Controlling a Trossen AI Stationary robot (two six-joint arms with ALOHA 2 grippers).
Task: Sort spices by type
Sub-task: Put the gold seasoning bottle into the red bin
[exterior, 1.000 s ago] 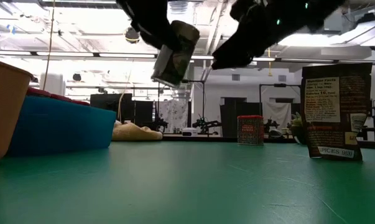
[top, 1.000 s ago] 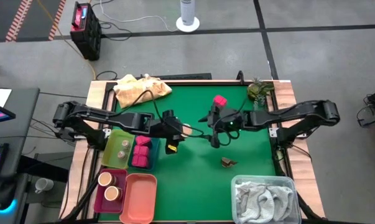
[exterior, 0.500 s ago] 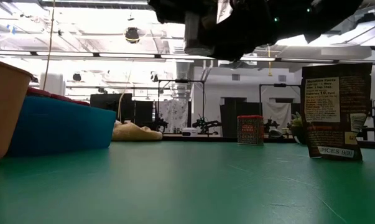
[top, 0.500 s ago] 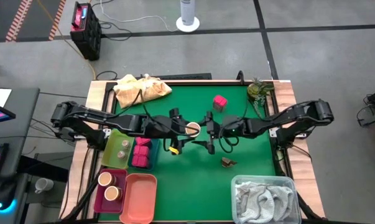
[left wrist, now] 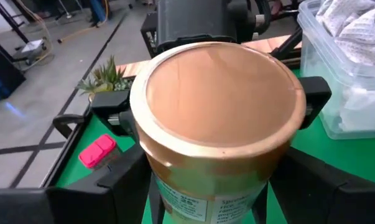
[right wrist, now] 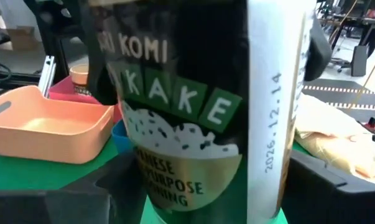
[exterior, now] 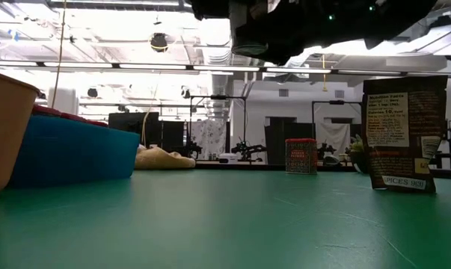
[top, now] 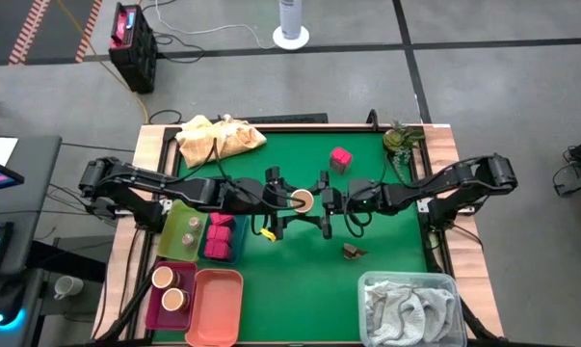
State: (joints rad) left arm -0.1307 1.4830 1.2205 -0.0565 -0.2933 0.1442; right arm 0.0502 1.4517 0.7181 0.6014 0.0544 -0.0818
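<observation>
A short round jar (top: 301, 200) with a tan lid (left wrist: 218, 102) and a dark printed label (right wrist: 193, 112) hangs in the air over the table's middle, between both grippers. My left gripper (top: 292, 202) comes from the table's left and is shut on the jar. My right gripper (top: 314, 203) faces it from the right, one finger (left wrist: 115, 115) on each side of the jar just below the lid. A pink-red packet (top: 340, 158) stands near the far edge, and a small brown packet (top: 354, 253) stands right of the middle. My left gripper pinches the jar's body (left wrist: 206, 186) between its two fingers, below the lid, coming level from the table's left. The jar is lifted clear, its lid facing up. My right gripper's fingers stand close against the jar's sides; whether they touch it, I cannot tell.
Along the left edge sit a green tray (top: 171, 224) with small jars, a blue tray (top: 234, 243) of pink packets, a magenta tray (top: 153, 306) with two tan-lidded jars and a salmon tray (top: 218, 306). Yellow cloth (top: 218, 138) far left, plant (top: 400, 140) far right, towel bin (top: 409, 306) near right.
My left gripper has carried the jar toward the table's right and upward. My right gripper has swung toward the table's left, bringing its fingers around the jar. Its fingers have closed in a little.
</observation>
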